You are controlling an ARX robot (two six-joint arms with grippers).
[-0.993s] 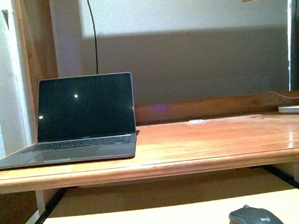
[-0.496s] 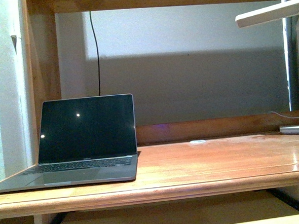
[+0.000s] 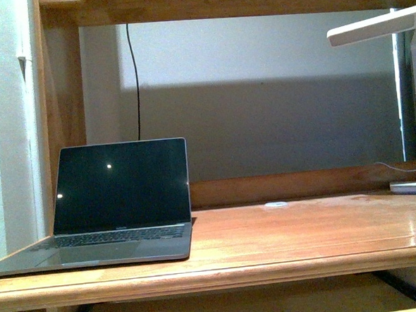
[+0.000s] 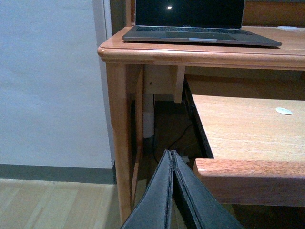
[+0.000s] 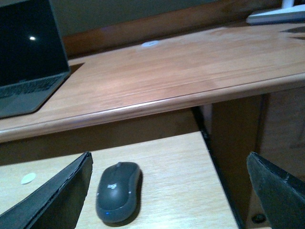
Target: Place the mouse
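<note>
Pickup seems not yet begun: the mouse (image 5: 118, 192) lies on the pull-out tray (image 5: 174, 202) toward its right edge, below the desk top (image 5: 190, 71), framed by the wide-spread, empty right gripper (image 5: 168, 157), which next likely must advance and close, while the left gripper (image 4: 172, 153) hangs pinched together, empty.

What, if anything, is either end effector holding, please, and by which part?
Nothing is held. The left end effector is shut and empty; the right end effector is open, with the mouse lying ungripped on the shelf.
</note>
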